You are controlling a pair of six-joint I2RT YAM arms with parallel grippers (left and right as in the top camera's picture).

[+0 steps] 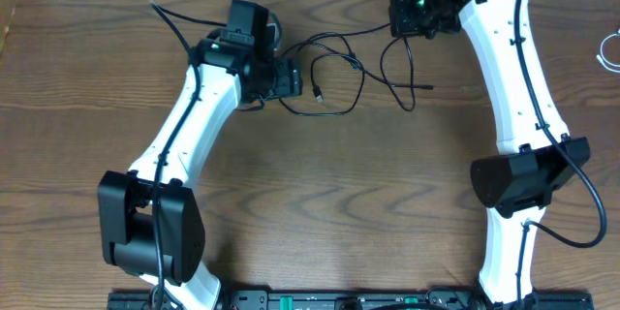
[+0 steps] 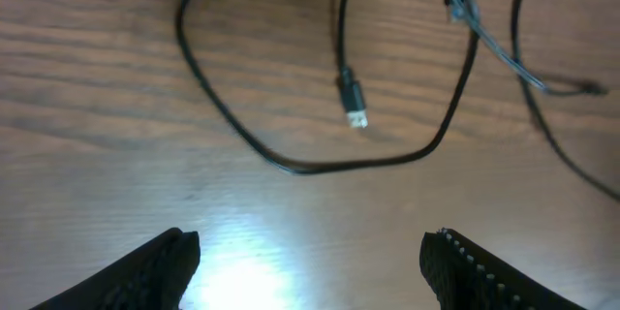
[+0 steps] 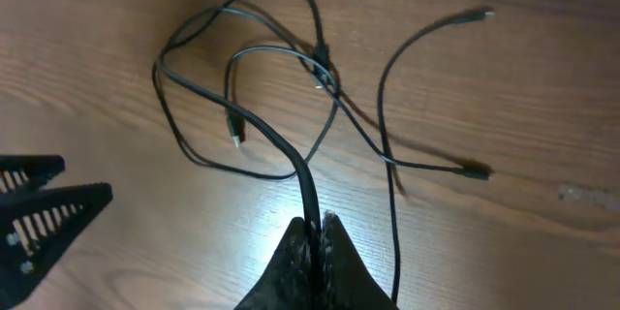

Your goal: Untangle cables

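While the right end effector pinches a black cable from the tangle on the surface, the left end effector hovers spread; it should probably grasp the plug-ended loop next.

No lettering, label, brand mark or number can be read in any view: none on the cables, on the white arm shells, or on the wooden counter.
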